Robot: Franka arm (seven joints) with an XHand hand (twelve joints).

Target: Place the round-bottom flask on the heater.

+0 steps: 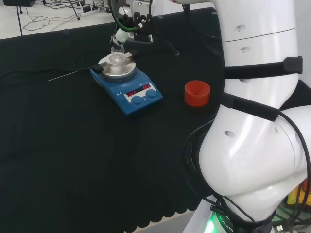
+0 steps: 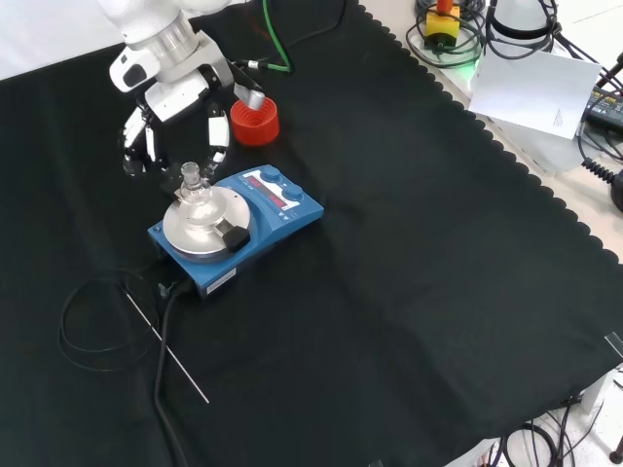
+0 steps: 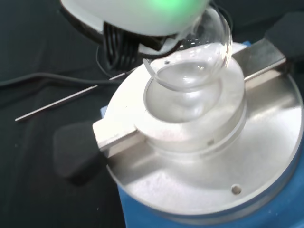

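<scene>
black cloth (image 2: 409, 292) across the whole bench. near its middle left in the front view, a blue heater (image 2: 238, 229) with a round silver top plate (image 2: 195, 238) and 2 knobs on the front panel under red lit displays. over the plate, a clear round-bottom flask (image 2: 198, 199), bulb just above the plate's central hollow, neck up. seen close in the wrist view, the glass bulb (image 3: 192, 61) hanging over the shallow silver dish of the plate (image 3: 209, 156), a flat metal bar across the plate with a black knob (image 3: 76, 149) at each end.

just above the flask in the front view, the black and white hand (image 2: 175, 107), coming down from the white arm at the top, fingers (image 2: 216, 131) pointing downward and spread apart on either side of the flask neck. cannot tell which fingertips touch the glass. in the head view, the hand (image 1: 127, 26) directly over the flask (image 1: 117, 53), close to its neck.

beside the heater, a red ribbed ring (image 2: 255, 122), standing free on the cloth, to the right of the heater in the head view (image 1: 197, 93). thin metal rod (image 2: 165, 336) lying on the cloth in front of the heater, next to a looped black cable (image 2: 92, 321) running from the heater's side.
</scene>
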